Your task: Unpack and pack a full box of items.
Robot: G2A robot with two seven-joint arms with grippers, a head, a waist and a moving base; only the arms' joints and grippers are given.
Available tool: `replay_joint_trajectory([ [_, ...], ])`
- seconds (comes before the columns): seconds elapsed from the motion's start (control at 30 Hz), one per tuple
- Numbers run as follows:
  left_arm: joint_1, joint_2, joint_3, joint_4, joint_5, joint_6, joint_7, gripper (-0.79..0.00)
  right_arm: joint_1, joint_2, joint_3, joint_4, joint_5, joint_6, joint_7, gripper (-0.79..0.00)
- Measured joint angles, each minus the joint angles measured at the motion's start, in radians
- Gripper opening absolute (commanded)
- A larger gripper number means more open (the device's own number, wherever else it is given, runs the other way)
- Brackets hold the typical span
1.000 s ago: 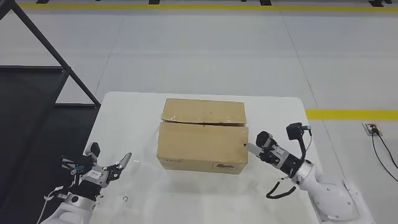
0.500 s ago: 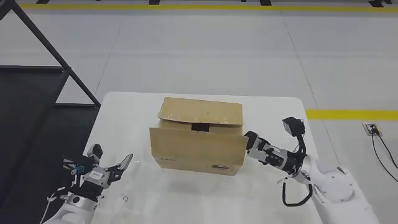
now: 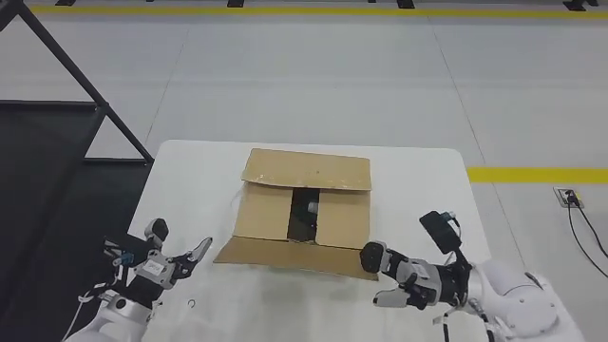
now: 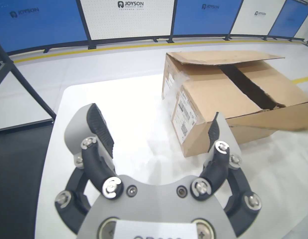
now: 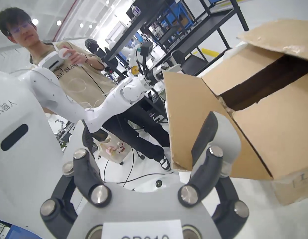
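The cardboard box (image 3: 275, 211) stands mid-table, its far flap (image 3: 309, 167) leaning inward over the top and its near flap (image 3: 290, 253) folded down toward me. A dark slot between the inner flaps shows a pale item (image 3: 311, 207). My right gripper (image 3: 382, 277) is open at the near flap's right corner. In the right wrist view one finger (image 5: 213, 138) rests against that flap (image 5: 188, 115), with the box (image 5: 268, 125) behind it. My left gripper (image 3: 177, 253) is open over bare table left of the box (image 4: 218, 95), holding nothing (image 4: 155, 118).
The white table (image 3: 190, 190) has free room on both sides of the box. A small ring-like bit (image 3: 191, 304) lies near the front edge. Loose clear tape (image 4: 176, 85) hangs on the box's left side. A black rack (image 3: 57, 104) stands left of the table.
The box slid left, then its near flap came open and down toward me as the right gripper drew back to the front edge. The left gripper shifted slightly right.
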Motion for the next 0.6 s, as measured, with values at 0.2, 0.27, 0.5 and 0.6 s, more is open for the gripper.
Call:
replay_joint_trajectory([
  [0.2,0.002,0.006,0.014,0.013,0.043,-0.097,0.001,0.0,-0.028,0.025,-0.042,0.029,-0.108,-0.015,-0.015,0.0],
  [0.27,-0.001,0.008,0.02,0.022,0.078,-0.118,-0.001,0.0,-0.025,0.03,-0.05,0.046,-0.118,-0.018,-0.018,0.0],
  [0.5,-0.036,0.009,0.072,0.081,0.198,-0.087,0.017,0.0,-0.021,0.044,-0.068,0.073,-0.111,-0.04,-0.04,0.0],
  [0.6,-0.056,0.007,0.097,0.112,0.225,-0.063,0.025,0.0,-0.021,0.048,-0.079,0.083,-0.105,-0.047,-0.047,0.0],
])
